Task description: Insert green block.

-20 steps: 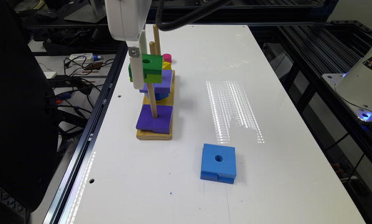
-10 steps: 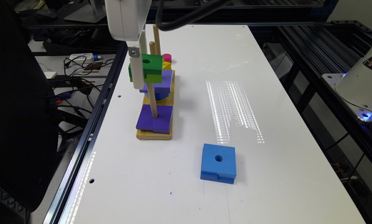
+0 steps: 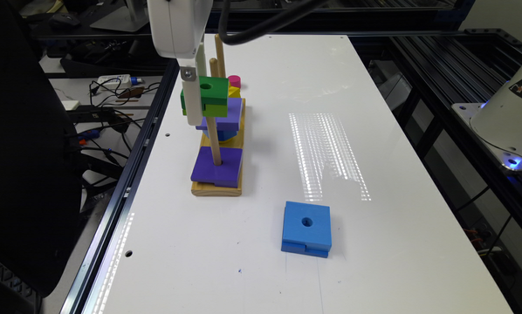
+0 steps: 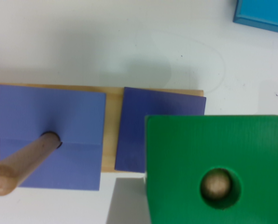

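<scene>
The green block (image 3: 209, 96) hangs above the near end of the wooden peg base (image 3: 217, 189), with my gripper (image 3: 205, 107) shut on its sides. In the wrist view the green block (image 4: 218, 168) has its round hole over the near peg, and the peg's rounded tip (image 4: 217, 184) shows through that hole. A grey finger (image 4: 125, 205) lies against the block's edge. Under it, a purple block (image 3: 217, 168) sits at the foot of the same peg (image 3: 214, 141).
A second purple block (image 3: 226, 115) sits higher on the middle peg (image 4: 22, 168), over a blue piece. Yellow (image 3: 234, 92) and pink (image 3: 234, 80) pieces are at the far peg. A blue square block (image 3: 307, 229) lies loose on the white table (image 3: 374, 261). The table's edge runs close along the exterior view's left.
</scene>
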Controlling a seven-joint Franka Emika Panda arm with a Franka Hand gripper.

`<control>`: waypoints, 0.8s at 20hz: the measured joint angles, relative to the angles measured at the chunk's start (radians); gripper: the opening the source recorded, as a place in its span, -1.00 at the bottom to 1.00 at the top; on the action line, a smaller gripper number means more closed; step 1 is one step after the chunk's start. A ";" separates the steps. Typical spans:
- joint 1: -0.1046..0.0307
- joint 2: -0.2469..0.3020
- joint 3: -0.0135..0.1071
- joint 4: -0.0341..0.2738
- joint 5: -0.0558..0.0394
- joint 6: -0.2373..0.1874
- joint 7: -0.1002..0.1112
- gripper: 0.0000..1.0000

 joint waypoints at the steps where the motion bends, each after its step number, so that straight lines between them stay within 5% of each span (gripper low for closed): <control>1: 0.000 0.001 0.000 0.000 -0.0001 0.000 0.000 -1.00; 16: 0.000 0.056 -0.001 -0.001 -0.0138 0.041 0.000 -1.00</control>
